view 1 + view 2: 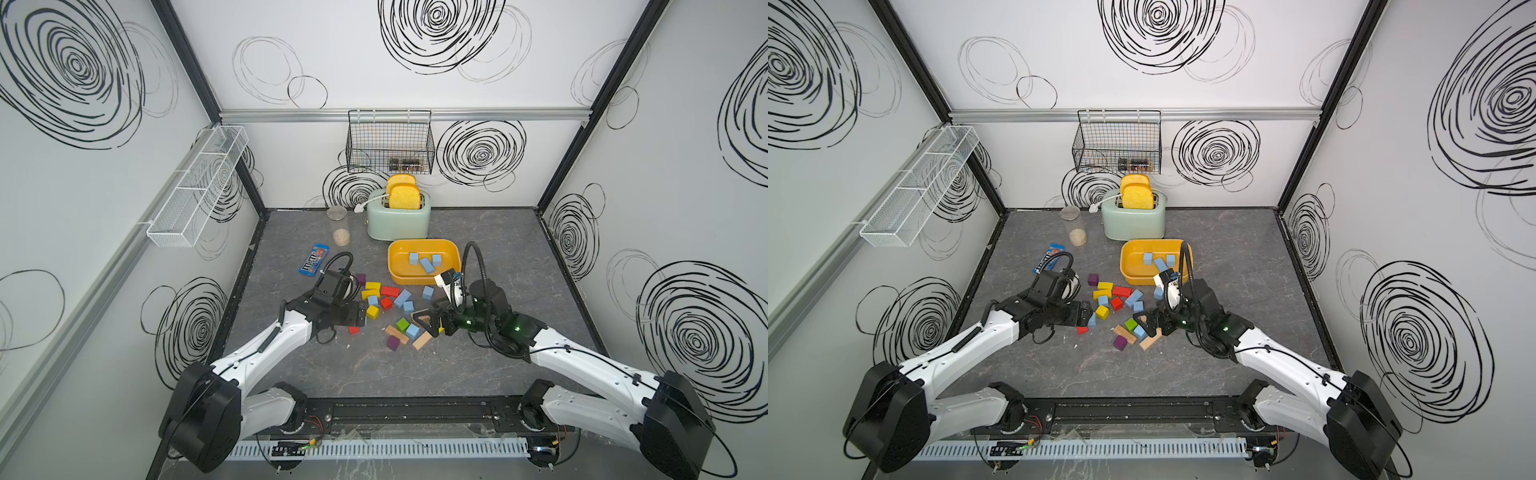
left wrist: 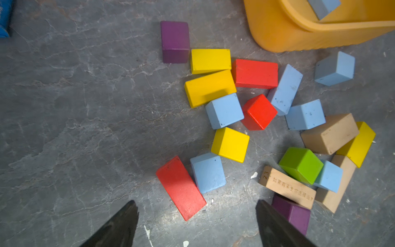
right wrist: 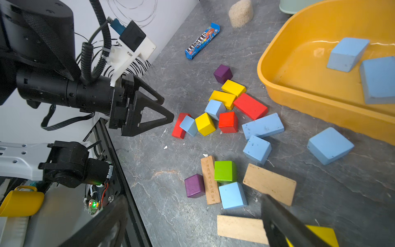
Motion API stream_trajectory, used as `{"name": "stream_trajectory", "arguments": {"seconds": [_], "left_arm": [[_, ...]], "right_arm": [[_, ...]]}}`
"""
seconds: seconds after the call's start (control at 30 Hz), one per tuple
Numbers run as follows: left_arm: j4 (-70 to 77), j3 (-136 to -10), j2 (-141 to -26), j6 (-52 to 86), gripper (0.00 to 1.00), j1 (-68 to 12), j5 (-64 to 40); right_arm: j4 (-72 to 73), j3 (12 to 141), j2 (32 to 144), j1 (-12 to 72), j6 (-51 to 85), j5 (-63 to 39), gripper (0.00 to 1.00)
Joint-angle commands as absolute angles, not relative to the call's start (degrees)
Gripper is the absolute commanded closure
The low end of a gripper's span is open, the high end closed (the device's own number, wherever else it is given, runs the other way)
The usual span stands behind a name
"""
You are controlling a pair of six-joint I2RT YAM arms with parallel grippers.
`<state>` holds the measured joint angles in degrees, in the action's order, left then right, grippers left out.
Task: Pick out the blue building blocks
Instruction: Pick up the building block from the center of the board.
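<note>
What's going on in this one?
Two robot arms are sorting blue blocks from a mixed pile into a yellow tub. Three lie in it; six are on the table. The left gripper, fingers spread, hovers by a blue cube beside a red brick; the right gripper, also open and empty, is near a second blue cube next to the green block.

White walls (image 1: 374,83) carry black scribbled spirals. The tabletop (image 1: 498,249) is dark grey with pale marble veins. Right of centre, a yellow tray (image 1: 395,266) holds light-blue blocks (image 1: 426,264). More light blue lies at centre among a red block (image 1: 390,291), a yellow block (image 1: 372,311), a purple block (image 1: 392,343), a green block (image 1: 402,324) and a tan wooden block (image 1: 422,340). At upper centre the toaster (image 1: 397,222) is mint green, its toast (image 1: 404,197) golden yellow. The candy packet (image 1: 313,259) is bright blue. The mesh basket (image 1: 195,187) at upper left is white; the wire basket (image 1: 390,141) is black.
</note>
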<state>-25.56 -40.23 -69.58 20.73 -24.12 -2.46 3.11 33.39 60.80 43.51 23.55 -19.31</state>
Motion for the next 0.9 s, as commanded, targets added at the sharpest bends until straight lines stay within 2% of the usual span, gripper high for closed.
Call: {"name": "stream_trajectory", "arguments": {"seconds": [0.0,0.5,0.87], "left_arm": [[-24.0,-40.4,-71.6,20.8,0.14,-24.5,-3.0],[-23.2,-44.5,-81.4,19.8,0.2,-26.1,-3.2],[-23.8,-47.6,-87.6,19.0,0.3,-28.3,-2.2]], "right_arm": [[3.8,33.6,61.4,43.8,22.6,-18.8,0.02],[5.4,33.7,64.6,42.3,22.5,-20.2,0.02],[4.8,33.9,66.2,38.3,22.3,-23.2,0.02]]}}
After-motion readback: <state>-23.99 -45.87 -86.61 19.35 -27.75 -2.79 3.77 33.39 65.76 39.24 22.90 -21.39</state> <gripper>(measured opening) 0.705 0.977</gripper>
